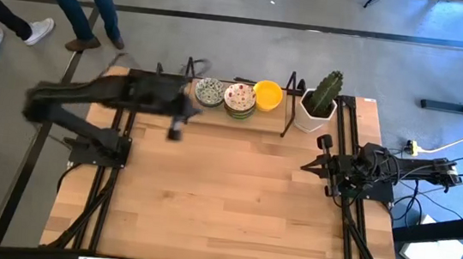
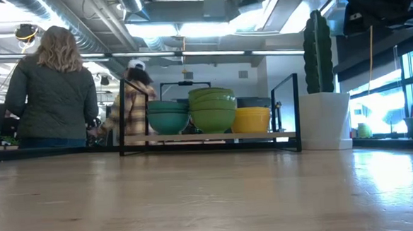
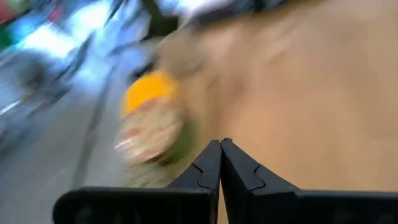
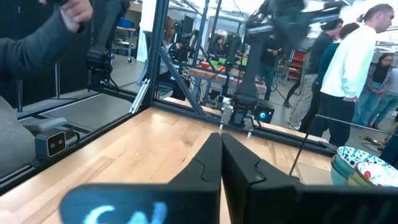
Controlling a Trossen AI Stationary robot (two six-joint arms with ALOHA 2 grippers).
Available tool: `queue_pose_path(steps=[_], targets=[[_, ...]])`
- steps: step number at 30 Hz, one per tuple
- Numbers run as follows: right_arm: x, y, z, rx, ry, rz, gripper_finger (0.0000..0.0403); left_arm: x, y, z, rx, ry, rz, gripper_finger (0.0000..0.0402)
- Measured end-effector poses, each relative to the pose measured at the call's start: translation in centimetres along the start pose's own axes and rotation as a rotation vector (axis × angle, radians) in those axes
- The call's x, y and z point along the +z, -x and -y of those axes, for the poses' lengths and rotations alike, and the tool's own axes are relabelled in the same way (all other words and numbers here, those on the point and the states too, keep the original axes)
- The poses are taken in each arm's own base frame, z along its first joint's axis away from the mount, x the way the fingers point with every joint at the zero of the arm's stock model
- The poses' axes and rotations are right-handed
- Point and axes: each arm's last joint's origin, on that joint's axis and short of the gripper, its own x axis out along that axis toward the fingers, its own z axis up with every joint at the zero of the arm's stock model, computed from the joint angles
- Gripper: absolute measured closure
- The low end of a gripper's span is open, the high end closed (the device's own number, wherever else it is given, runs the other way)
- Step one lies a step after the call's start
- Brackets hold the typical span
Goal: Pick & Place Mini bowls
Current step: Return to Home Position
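The mini bowls stand in a row at the table's far edge: a green-blue patterned stack (image 1: 209, 92), a red-speckled stack (image 1: 240, 98) and a yellow one (image 1: 268, 94). In the low view they rest on a low black-framed wooden shelf (image 2: 208, 137) as a teal stack (image 2: 167, 116), a green stack (image 2: 212, 109) and a yellow bowl (image 2: 251, 119). My left gripper (image 1: 176, 130) hovers blurred just near of the patterned stack, shut on nothing (image 3: 221, 144). My right gripper (image 1: 308, 165) waits at the table's right, shut on nothing (image 4: 221, 138).
A white pot with a green cactus (image 1: 319, 104) stands right of the bowls, beside a black upright frame (image 1: 289, 105). People stand beyond the far edge (image 1: 81, 2). Bare wood (image 1: 224, 198) fills the middle and near part of the table.
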Motion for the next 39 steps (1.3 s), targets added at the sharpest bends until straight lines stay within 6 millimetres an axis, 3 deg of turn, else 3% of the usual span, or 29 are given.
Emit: queue_pose_path(steps=[4, 8, 11, 16, 19, 30, 39], targets=[[0.0, 0.0, 0.1, -0.027, 0.001, 0.0, 0.0399, -4.6, 2.7, 2.5, -0.14, 0.029, 0.327, 0.0399], [0.0, 0.0, 0.4, -0.142, 0.009, -0.02, 0.04, -9.4, 3.1, 3.9, -0.001, 0.17, 0.594, 0.0399], [0.0, 0.0, 0.5, -0.152, 0.055, -0.025, 0.0401, -12.8, 2.9, 4.5, 0.106, 0.166, 0.651, 0.0399], [0.0, 0.0, 0.4, -0.13, 0.068, -0.02, 0.0401, -17.1, 3.4, 5.9, 0.029, 0.11, 0.772, 0.04], [0.0, 0.0, 0.3, -0.112, 0.077, -0.022, 0.0401, -19.0, 2.6, 6.6, 0.034, 0.142, 0.729, 0.0399], [-1.7, 0.9, 0.0, -0.111, -0.003, 0.12, 0.0402, -21.1, 1.0, 8.1, -0.065, 0.09, 0.786, 0.04], [-3.4, 1.3, 0.3, -0.146, -0.099, 0.063, 0.0402, -22.3, -0.9, 9.2, -0.086, 0.029, 0.815, 0.0399]])
